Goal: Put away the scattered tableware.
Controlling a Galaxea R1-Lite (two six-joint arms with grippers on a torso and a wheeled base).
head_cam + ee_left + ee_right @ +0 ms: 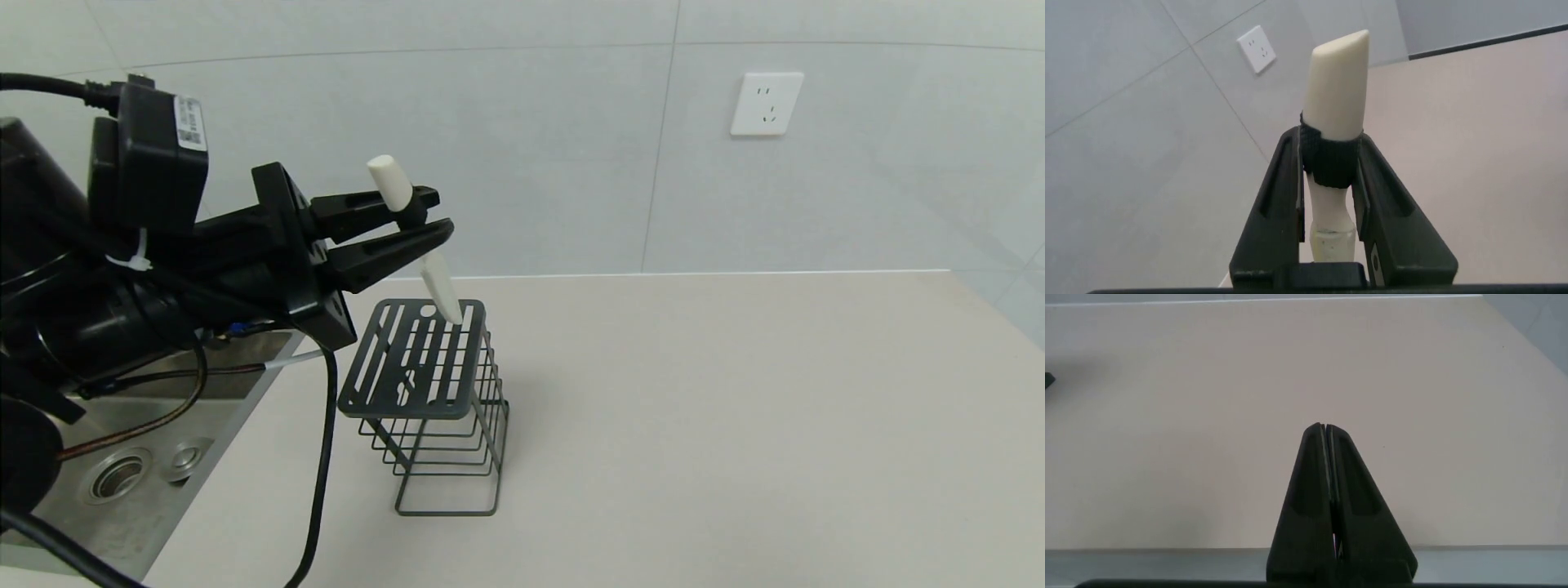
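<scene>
- Left gripper (429,216), in the head view, is clamped across a white utensil (441,287) partway along its length. The utensil's long axis runs steeply, with its upper end leaning toward the robot's left. Its lower end sits at the far right corner of the slotted top of a dark wire holder (408,359). That holder stands on the countertop (735,408) beside the sink (122,474), just below the gripper. The coming move therefore looks like a lowering along the utensil's own axis into a slot. I cannot tell whether the tip has already entered one.
- In the left wrist view, the left gripper (1331,155) presses on both sides of the white utensil (1336,82), whose slanted blunt end stands out past the fingertips.
- In the right wrist view, the right gripper (1325,431) has its jaws pressed together on nothing, over the countertop (1192,408). The left arm is judged the nearer to the holder.
</scene>
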